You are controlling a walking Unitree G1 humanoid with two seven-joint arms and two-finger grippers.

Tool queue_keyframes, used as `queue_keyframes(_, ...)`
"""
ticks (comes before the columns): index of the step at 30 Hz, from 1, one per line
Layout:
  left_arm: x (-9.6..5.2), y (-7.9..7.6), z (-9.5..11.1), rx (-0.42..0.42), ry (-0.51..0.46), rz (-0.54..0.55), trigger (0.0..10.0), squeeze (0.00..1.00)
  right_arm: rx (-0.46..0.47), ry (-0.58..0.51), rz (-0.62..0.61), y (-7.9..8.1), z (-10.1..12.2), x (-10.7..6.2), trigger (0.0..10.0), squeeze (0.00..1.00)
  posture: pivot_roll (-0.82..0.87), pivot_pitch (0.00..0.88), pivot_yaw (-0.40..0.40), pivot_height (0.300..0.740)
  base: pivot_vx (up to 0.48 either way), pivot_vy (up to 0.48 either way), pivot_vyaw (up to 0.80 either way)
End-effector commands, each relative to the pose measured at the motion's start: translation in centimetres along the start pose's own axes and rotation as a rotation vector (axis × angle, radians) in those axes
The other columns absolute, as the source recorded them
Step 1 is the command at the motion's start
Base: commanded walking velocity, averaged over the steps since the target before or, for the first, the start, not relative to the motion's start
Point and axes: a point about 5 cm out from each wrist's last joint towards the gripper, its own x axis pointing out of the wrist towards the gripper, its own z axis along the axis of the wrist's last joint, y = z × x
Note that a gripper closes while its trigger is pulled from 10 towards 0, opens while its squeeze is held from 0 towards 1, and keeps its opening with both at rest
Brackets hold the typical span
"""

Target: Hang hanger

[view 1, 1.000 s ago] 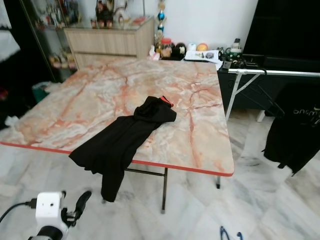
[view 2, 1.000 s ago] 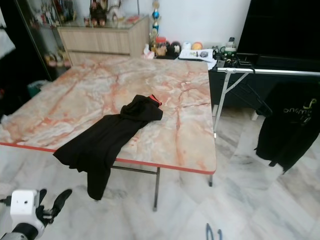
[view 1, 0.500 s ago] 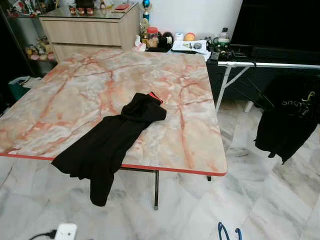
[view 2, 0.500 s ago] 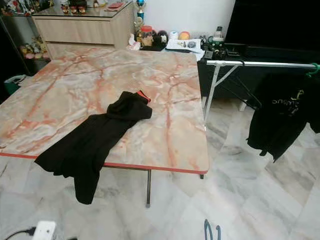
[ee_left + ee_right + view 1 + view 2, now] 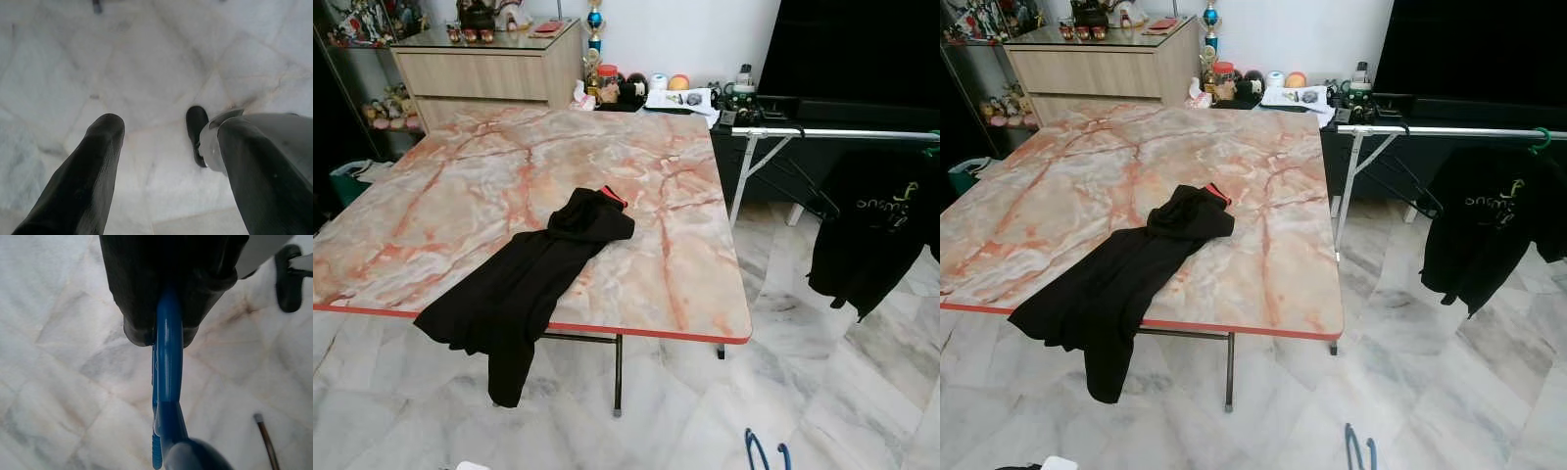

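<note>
We see the blue hanger (image 5: pixel 167 382) as a glossy plastic piece clamped between the two black fingers of the right gripper (image 5: pixel 166 328), low over the marble floor (image 5: pixel 1449 372). In the head views it is cut off by the bottom edge, so only two blue tips show, and its full shape is hard to make out. The left gripper (image 5: pixel 166 147) hangs above the floor with its fingers (image 5: pixel 93 166) spread apart and nothing between them.

Ahead stands the marble-topped table (image 5: pixel 685 255). A black garment (image 5: pixel 529 284) lies from its middle across the near edge, one part drooping over the red rim. Beyond the table's right edge a metal clothes rail (image 5: pixel 1449 130) carries a black shirt (image 5: pixel 1484 235), apparently on a green hook (image 5: pixel 1538 139). A wooden cabinet (image 5: pixel 489 73) stands past the far edge.
</note>
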Motion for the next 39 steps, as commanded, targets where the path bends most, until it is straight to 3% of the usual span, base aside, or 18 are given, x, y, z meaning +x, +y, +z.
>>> queue_keyframes(1,-0.2,-0.3,-1.1,-0.022,0.029,0.007,10.0,0.00,-0.010,-0.021,0.005,-0.1,0.1,0.0,10.0,0.00,0.18,0.015,-0.001,0.740,0.000,0.000,0.00)
queue_keyframes(7,-0.3,-0.5,-1.4,-0.032,0.026,0.011,10.0,0.00,-0.032,-0.078,0.009,-0.3,1.0,0.0,10.0,0.00,0.17,0.008,-0.008,0.740,0.000,0.000,0.00)
queue_keyframes(16,-0.3,-0.9,-1.4,-0.032,0.025,0.005,10.0,0.00,-0.038,-0.037,0.002,-0.4,-0.1,-0.2,10.0,0.00,0.17,0.000,-0.010,0.740,0.000,0.000,0.00)
queue_keyframes(39,-0.3,-0.9,-1.5,-0.032,0.030,0.009,10.0,0.00,-0.017,-0.008,0.013,0.8,-0.5,-0.2,10.0,0.00,0.17,0.038,-0.007,0.740,0.000,-0.337,0.00)
